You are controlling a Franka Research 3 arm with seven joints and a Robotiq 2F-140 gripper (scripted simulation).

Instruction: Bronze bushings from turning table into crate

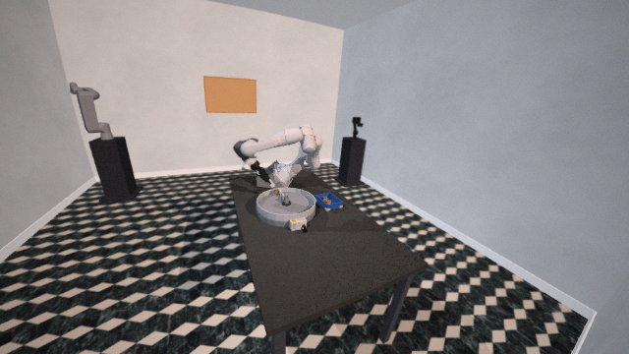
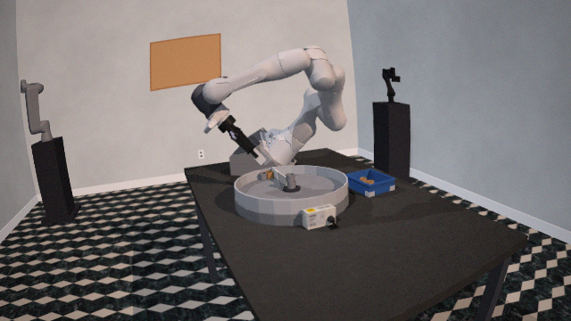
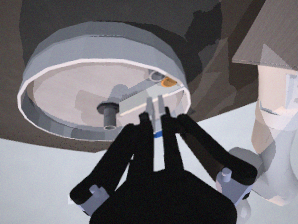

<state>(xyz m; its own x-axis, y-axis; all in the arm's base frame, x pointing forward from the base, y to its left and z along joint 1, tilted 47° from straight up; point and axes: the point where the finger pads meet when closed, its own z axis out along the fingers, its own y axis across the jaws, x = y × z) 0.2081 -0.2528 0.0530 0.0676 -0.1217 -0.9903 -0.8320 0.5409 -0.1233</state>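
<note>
Bronze bushing (image 1: pixel 276 192) (image 2: pixel 269 174) (image 3: pixel 168 81) beside a steel one (image 1: pixel 272 193) (image 2: pixel 263 176) (image 3: pixel 156 76) on the turning table (image 1: pixel 286 220) (image 2: pixel 290 206) (image 3: pixel 100 46) seems the next pick, others lying in the crate (image 1: pixel 336 206) (image 2: pixel 379 188) (image 3: pixel 158 134), so the gripper (image 1: pixel 271 185) (image 2: pixel 262 160) (image 3: pixel 156 103), its fingers together on nothing, must open and descend clear of the steel.

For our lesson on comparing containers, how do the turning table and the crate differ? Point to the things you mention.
The turning table (image 1: pixel 285 219) (image 2: pixel 285 211) (image 3: pixel 100 45) is round; the crate (image 1: pixel 336 206) (image 2: pixel 379 187) is rectangular. The turning table is grey, the crate blue. The turning table is wider than the crate. Both are open on top and hold bronze bushings or a bushing.
</note>
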